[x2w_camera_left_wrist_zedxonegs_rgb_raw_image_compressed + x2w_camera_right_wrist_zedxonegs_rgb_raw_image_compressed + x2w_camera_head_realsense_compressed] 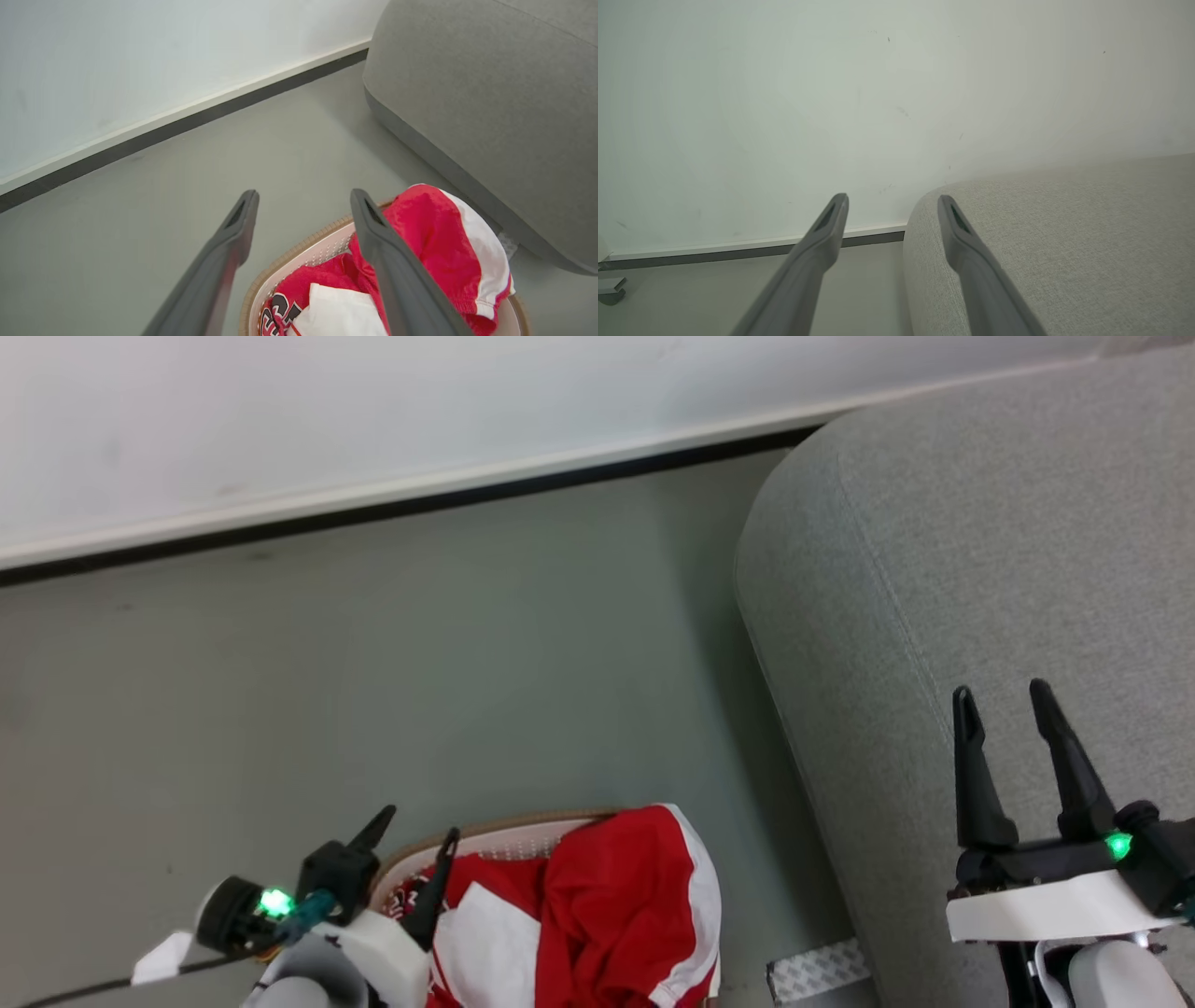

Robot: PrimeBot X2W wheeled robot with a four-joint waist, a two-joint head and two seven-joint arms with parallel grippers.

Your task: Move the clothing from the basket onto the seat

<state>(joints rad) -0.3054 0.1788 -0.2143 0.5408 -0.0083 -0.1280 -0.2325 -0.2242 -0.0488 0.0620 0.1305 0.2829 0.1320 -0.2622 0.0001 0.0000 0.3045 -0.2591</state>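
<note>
Left gripper [420, 823]: your fingers spread wide, empty, over the basket [495, 829] rim.
Clothing [597, 905]: red-white heap in basket, just right of your left gripper.
Right gripper [1001, 691]: spread wide, empty, over seat [980, 569].
Count: one basket, one seat, one heap; pieces unclear.

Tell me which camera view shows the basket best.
The left wrist view: the basket shows its woven rim and holed white wall between the fingers of the open left gripper, with the clothing heaped inside. The head view catches an arc of rim behind the clothing. The right wrist view faces the wall and seat.
</note>
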